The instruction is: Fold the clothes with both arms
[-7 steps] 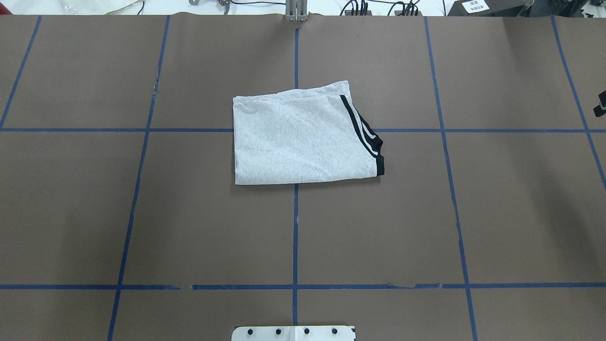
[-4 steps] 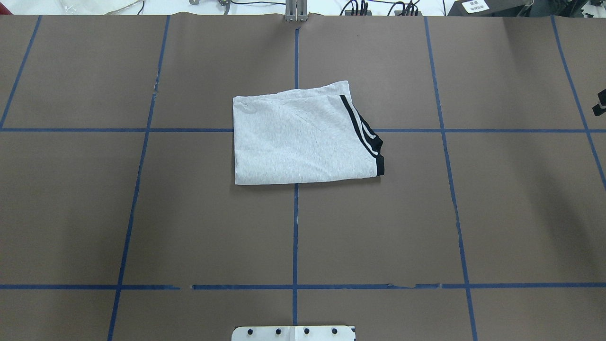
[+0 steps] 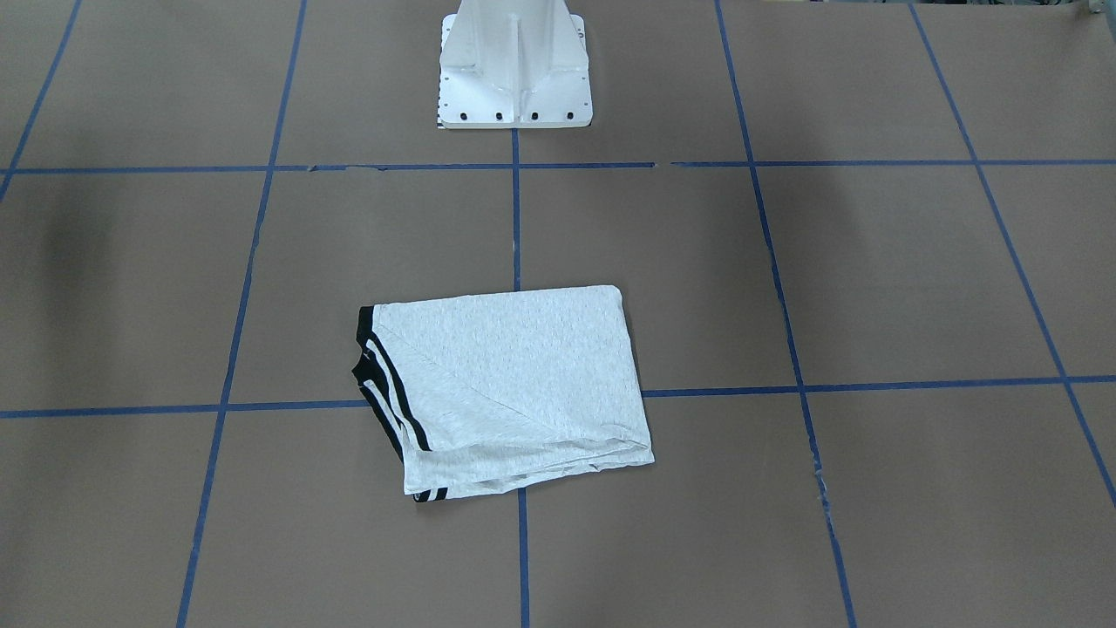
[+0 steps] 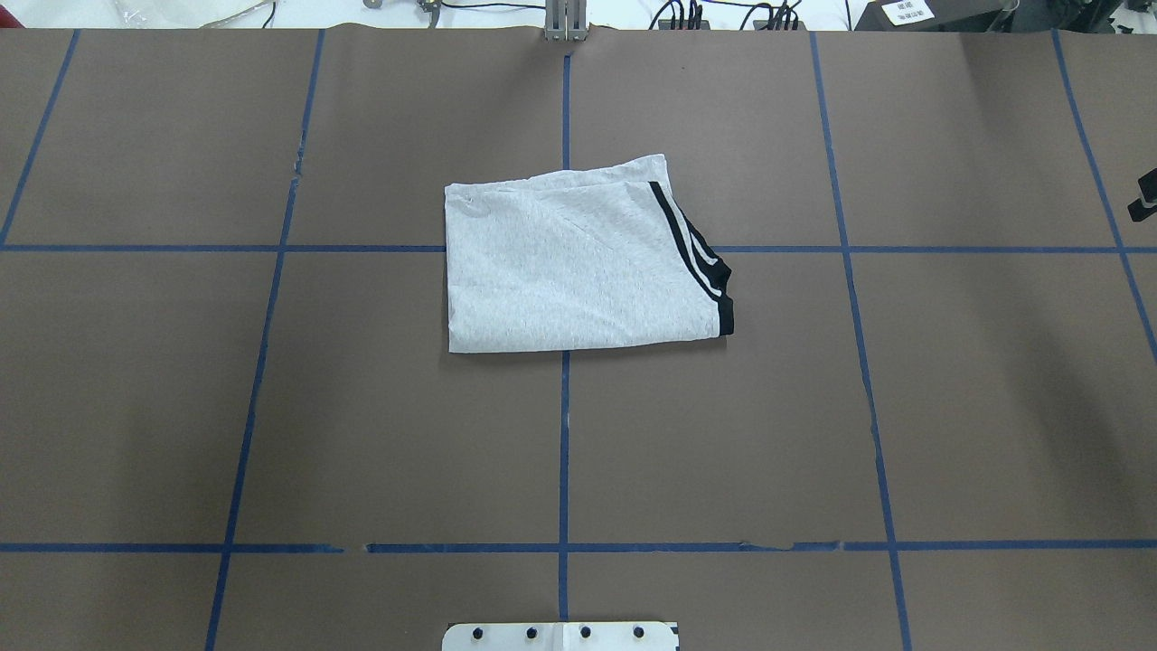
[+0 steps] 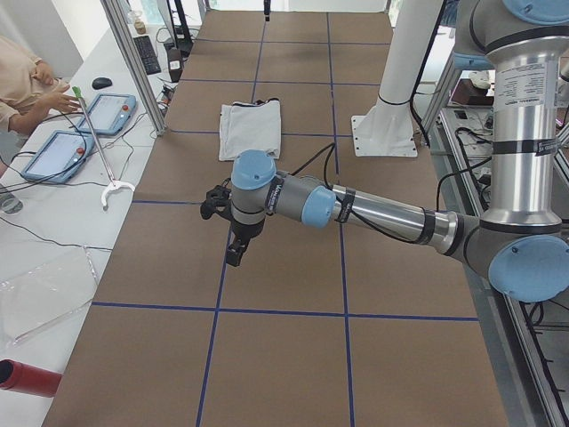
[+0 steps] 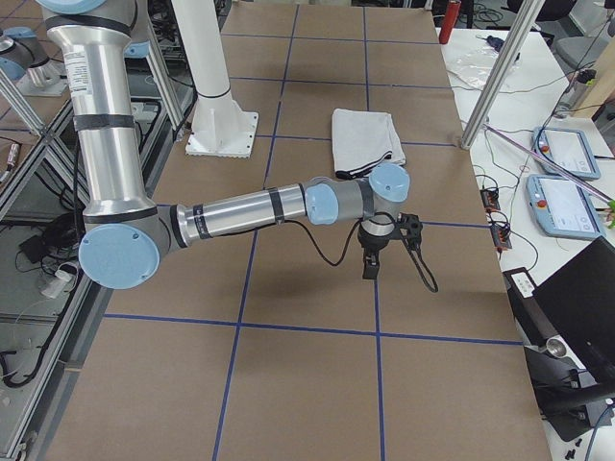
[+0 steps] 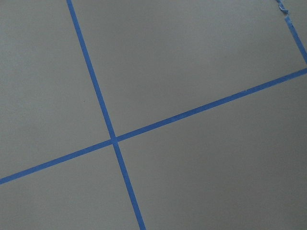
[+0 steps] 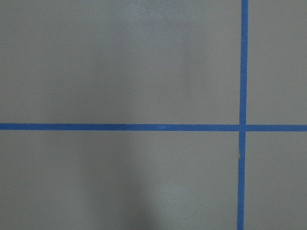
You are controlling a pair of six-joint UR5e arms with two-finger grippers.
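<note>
The clothes, a light grey T-shirt with black stripes along one edge, lie folded into a rectangle at the middle of the table. The same T-shirt shows in the front-facing view with nothing touching it. My left arm stretches out well above bare table, its gripper pointing down well short of the T-shirt. My right arm does the same on the other side, gripper hanging down. Only a black sliver of the right gripper reaches the overhead view. I cannot tell whether either is open or shut.
The white pedestal base stands behind the shirt. Blue tape lines grid the brown table cover. A person's arm and teach pendants are on the side bench past the metal post. Both wrist views show only taped table.
The black sliver of the right gripper at the overhead view's right edge has barely moved. The T-shirt has not moved.
</note>
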